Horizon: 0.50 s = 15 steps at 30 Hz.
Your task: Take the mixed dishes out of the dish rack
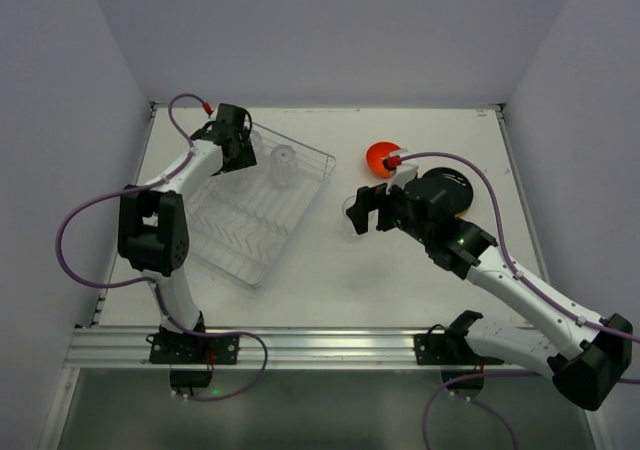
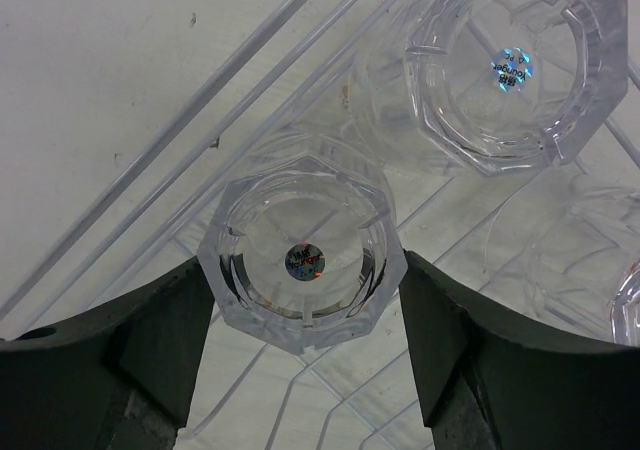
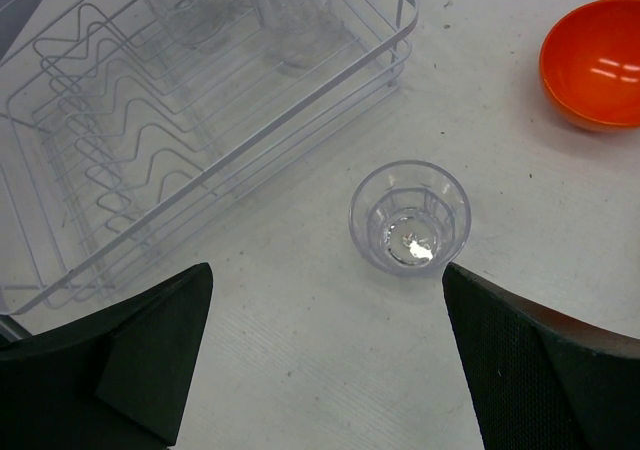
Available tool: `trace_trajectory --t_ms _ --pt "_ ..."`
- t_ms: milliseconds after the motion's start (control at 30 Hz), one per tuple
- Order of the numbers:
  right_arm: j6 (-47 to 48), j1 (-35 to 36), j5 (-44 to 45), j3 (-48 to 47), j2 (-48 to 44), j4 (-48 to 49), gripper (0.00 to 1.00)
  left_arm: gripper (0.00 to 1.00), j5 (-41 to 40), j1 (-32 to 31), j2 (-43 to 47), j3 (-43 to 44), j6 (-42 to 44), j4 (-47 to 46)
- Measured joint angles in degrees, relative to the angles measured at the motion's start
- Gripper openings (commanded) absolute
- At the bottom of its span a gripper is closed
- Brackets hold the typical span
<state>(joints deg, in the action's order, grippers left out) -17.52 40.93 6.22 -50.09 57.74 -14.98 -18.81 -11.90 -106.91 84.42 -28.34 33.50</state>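
The wire dish rack [image 1: 262, 266] lies at the left. My left gripper [image 1: 237, 148] is at its far end; in the left wrist view my left gripper [image 2: 305, 270] is shut on an upside-down clear glass [image 2: 305, 260] that stands in the rack [image 2: 250, 60], one finger against each side. A second inverted glass [image 2: 510, 65] stands beyond it, and a third [image 2: 615, 270] shows at the right edge. My right gripper [image 3: 327, 270] is open above the table. An upright clear glass [image 3: 410, 217] stands just ahead of it, apart from both fingers. The orange-red bowl [image 1: 380, 157] sits beyond.
A black plate [image 1: 450, 192] lies under my right arm, right of the bowl. In the right wrist view the rack [image 3: 200, 160] fills the upper left with glasses [image 3: 290, 0] at its far end. The bowl [image 3: 595, 65] is at the upper right.
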Motion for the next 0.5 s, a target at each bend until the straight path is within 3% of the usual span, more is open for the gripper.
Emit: trace_trajectory --t_ms 33,200,367,467,500 --pt "0.0 0.0 0.0 0.0 0.0 0.0 0.99 0.84 0.2 0.0 0.0 -0.1 0.0 -0.1" --pt "0.0 0.0 -0.9 0.5 -0.1 0.4 0.99 0.89 0.9 0.0 -0.4 -1.1 0.1 -0.6" --pt "0.0 0.0 -1.3 0.9 -0.1 0.5 0.99 0.79 1.0 0.0 -1.2 -1.2 0.3 -0.8" --pt "0.0 0.0 -1.3 0.9 -0.2 0.6 0.99 0.61 0.9 0.0 -1.2 -1.4 0.4 -0.9" --pt "0.0 0.0 -1.4 0.9 -0.2 0.7 0.99 0.47 0.9 0.0 -1.2 -1.4 0.5 -0.9"
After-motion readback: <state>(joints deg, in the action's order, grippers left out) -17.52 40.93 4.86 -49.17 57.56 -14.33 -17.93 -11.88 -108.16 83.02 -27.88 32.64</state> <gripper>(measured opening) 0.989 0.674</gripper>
